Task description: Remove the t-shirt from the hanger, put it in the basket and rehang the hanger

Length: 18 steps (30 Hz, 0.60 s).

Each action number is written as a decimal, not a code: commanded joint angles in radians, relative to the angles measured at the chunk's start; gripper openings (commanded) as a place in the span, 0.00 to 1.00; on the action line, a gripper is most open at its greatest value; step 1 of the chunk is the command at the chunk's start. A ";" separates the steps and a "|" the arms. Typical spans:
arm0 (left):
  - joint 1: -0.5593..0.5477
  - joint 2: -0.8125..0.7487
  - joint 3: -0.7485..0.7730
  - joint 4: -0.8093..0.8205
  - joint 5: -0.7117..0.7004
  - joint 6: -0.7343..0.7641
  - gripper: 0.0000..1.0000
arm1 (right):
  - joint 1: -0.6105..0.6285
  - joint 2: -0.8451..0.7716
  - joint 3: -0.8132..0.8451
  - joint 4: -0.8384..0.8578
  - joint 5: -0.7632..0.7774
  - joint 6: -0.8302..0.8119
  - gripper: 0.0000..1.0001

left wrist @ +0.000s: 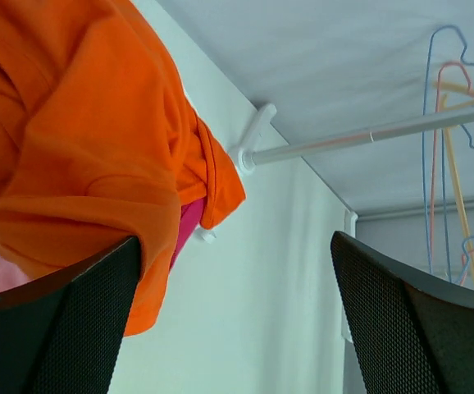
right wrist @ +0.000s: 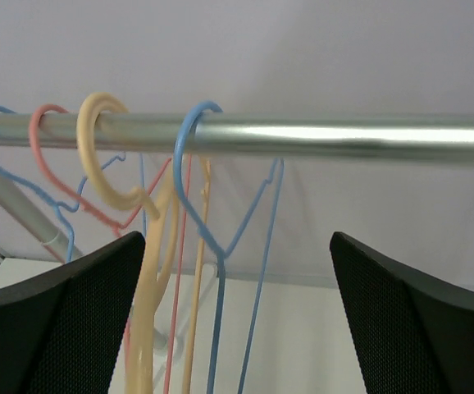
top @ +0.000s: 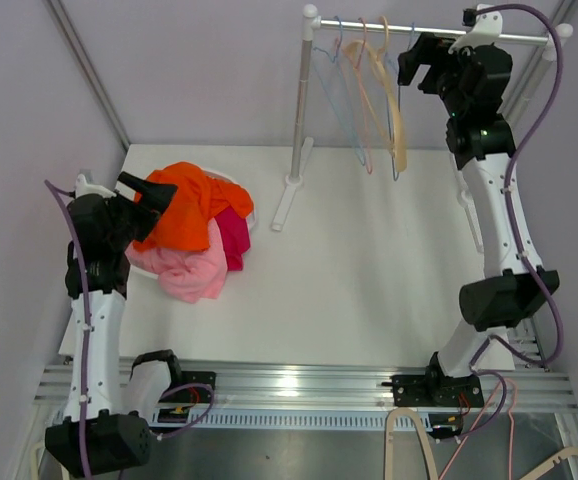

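Top external: orange t-shirt (top: 179, 205) lay on pile (top: 194, 275), frame left; hangers (top: 379, 90) bare, upper right. Released, empty: left claw (left wrist: 237, 320), right claw (right wrist: 237, 320). Removal seemed done; next, retreat arms.

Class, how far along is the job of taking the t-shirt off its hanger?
Done: the hangers on the rail all hang bare; the orange t-shirt lies on the clothes pile. In hand: nothing, left fingers and right fingers stand open. Left: seemingly nothing.

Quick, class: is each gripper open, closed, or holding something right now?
Left gripper: open, holding nothing, orange t-shirt beside it.
Right gripper: open, holding nothing, near the rail.
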 commanded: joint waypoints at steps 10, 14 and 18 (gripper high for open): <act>0.004 0.123 0.202 -0.353 -0.264 0.132 0.99 | 0.003 -0.427 -0.373 -0.092 0.101 0.037 0.99; 0.002 0.326 0.387 -0.573 -0.354 0.149 1.00 | 0.008 -0.529 -0.449 -0.142 0.096 0.063 0.99; -0.018 0.373 0.475 -0.694 -0.439 0.192 1.00 | 0.032 -0.642 -0.515 -0.213 0.115 0.096 1.00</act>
